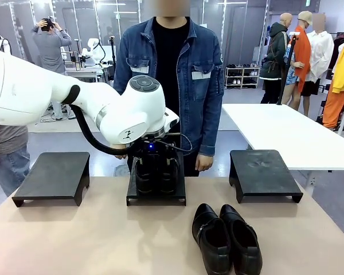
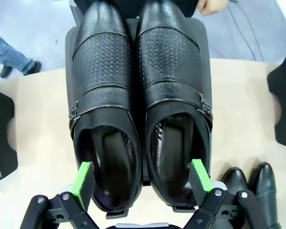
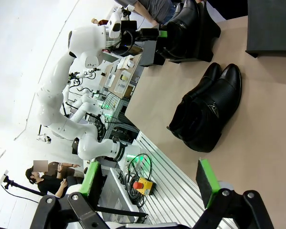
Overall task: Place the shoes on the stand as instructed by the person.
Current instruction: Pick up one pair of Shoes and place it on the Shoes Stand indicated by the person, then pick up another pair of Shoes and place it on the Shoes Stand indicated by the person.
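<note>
"Left wrist view, what did it show you at that moment?" my colleague asked.

"I saw the strapped pair (image 2: 105, 76) lying on the middle stand (image 1: 155, 200), the two shoes side by side and touching. The left gripper (image 2: 143, 177) hung above the heels with its jaws spread wide, one green pad over each outer rim. Whether the pads (image 2: 86, 177) pressed the leather, I could not tell."

"And the other arm?"

"The right gripper (image 3: 148, 182) was also spread, with nothing between its pads, held back at the robot's edge of the table (image 1: 103, 240). The second pair (image 1: 226, 240) lay on the table, near the middle stand, on the robot's right of it."

"What was the step, in your opinion?"

"I judged it as leaving the strapped pair on the stand. To do it well, I wanted to keep the jaws wide and go straight up along the fingers, with no pull toward the robot. The heels lay close to the near edge of the stand, and a dragged heel could slide a shoe off."

"Which way did the shoes point?"

"Toes away from the robot, toward the person (image 1: 166, 69), and heels toward the robot. The long axis ran across the table from the robot's side to the person's side, both shoes parallel. The second pair also had its toes to the far side, but slanted a little to the robot's left."
</note>
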Tool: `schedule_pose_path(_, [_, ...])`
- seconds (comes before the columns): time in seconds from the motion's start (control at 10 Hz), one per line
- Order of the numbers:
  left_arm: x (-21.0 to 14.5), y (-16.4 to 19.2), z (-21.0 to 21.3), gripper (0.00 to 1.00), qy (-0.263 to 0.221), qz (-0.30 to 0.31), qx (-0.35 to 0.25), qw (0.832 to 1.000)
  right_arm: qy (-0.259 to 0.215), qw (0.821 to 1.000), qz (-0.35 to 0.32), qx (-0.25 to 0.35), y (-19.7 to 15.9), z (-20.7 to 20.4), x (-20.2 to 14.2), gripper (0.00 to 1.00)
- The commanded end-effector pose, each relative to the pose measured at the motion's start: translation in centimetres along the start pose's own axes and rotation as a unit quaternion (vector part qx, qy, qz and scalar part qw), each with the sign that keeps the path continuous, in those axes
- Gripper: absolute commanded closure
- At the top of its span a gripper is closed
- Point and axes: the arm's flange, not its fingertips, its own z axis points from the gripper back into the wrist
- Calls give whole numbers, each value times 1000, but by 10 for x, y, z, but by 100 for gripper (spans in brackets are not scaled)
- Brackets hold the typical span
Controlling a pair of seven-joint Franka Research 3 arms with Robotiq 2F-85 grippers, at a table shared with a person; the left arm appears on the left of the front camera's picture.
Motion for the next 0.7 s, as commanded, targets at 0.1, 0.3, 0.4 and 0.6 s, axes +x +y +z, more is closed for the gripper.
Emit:
schedule_pose_path(0.1, [2, 1, -3, 0, -5, 1, -3, 1000, -1, 1000, 7, 3, 1, 2, 0, 0])
schedule_pose_path(0.3, [2, 1, -3, 0, -5, 1, -3, 1000, -1, 1000, 7, 3, 1, 2, 0, 0])
schedule_pose_path(0.4, [2, 1, -3, 0, -5, 1, -3, 1000, -1, 1000, 7, 3, 1, 2, 0, 0])
schedule_pose_path(0.6, [2, 1, -3, 0, -5, 1, -3, 1000, -1, 1000, 7, 3, 1, 2, 0, 0])
